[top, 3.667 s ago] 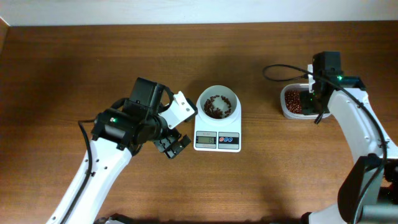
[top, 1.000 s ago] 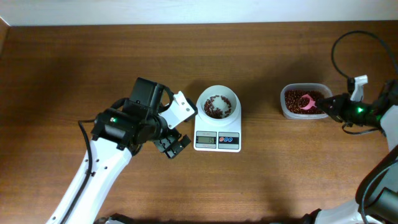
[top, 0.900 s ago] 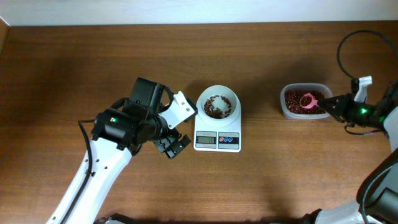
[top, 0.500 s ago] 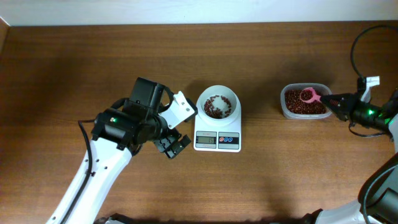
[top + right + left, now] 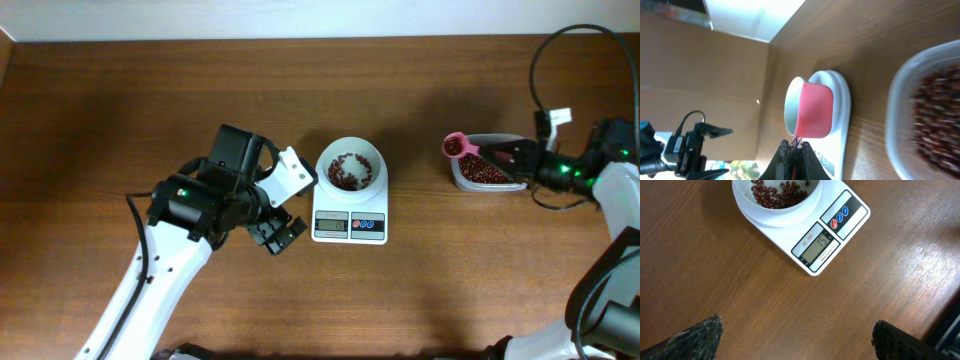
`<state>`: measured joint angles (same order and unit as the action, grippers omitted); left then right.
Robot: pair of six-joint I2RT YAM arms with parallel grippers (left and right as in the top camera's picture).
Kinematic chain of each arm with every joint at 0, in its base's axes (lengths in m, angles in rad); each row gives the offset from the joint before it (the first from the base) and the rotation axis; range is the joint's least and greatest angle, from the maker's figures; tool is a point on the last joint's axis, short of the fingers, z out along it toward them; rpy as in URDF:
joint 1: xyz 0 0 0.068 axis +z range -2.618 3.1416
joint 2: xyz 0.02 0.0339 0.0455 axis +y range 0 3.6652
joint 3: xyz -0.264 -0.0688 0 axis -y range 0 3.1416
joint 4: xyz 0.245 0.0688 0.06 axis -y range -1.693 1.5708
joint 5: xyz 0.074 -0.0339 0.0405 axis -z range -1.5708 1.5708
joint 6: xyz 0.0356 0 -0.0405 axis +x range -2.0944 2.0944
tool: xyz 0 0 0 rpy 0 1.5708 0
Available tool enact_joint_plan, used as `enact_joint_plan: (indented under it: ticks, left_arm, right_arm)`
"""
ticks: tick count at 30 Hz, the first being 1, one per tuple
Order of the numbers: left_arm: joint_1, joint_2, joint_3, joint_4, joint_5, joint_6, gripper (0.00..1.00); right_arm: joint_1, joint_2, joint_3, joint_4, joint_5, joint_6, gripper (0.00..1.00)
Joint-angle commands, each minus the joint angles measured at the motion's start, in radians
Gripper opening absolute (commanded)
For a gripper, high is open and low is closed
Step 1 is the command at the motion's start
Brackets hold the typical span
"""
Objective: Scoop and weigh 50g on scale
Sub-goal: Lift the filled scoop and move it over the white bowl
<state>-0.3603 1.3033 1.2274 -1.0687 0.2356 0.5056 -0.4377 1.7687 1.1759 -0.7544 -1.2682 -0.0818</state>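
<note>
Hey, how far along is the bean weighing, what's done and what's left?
Done: some beans lie in the bowl on the scale; its display appears to read 15, short of 50. In hand: the right gripper holds the pink spoon, loaded, at the tub edge nearest the scale. Left: carry it across, tip it in, repeat until 50 shows. The left gripper sits open beside the scale.

At centre, scale [image 5: 349, 226] with beans [image 5: 348, 170] in its bowl [image 5: 349, 142]. Just left, left gripper [image 5: 280, 233], fingers spread. At right, right gripper [image 5: 510, 153] clamped on bean-filled pink spoon [image 5: 456, 146] by clear tub's [image 5: 487, 186] left rim.
</note>
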Motion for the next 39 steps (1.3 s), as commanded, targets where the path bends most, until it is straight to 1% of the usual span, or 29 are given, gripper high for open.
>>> enact_joint_plan:
  ticks: [1,12,17,29,34,39]
  left_arm:
    - [0.005,-0.009,-0.003,0.001,0.003,0.016,0.99]
    - [0.005,-0.009,-0.003,0.001,0.003,0.016,0.99]
    - [0.005,-0.009,-0.003,0.001,0.003,0.016,0.99]
    - [0.005,-0.009,-0.003,0.001,0.003,0.016,0.99]
    - [0.005,-0.009,-0.003,0.001,0.003,0.016,0.99]
    - [0.005,-0.009,-0.003,0.001,0.003,0.016,0.99]
  right_arm:
    - [0.062,0.007,-0.009,0.0,-0.065,-0.01,0.04]
    - [0.261,0.007,-0.009,0.0,-0.065,-0.006,0.04]
    - [0.319,0.007,-0.009,0.001,-0.065,-0.006,0.04]
    - [0.354,0.007,-0.009,0.008,-0.064,0.044,0.04]
    - [0.355,0.007,-0.009,0.011,-0.064,0.098,0.04]
    - [0.37,0.007,-0.009,0.021,-0.063,0.098,0.04]
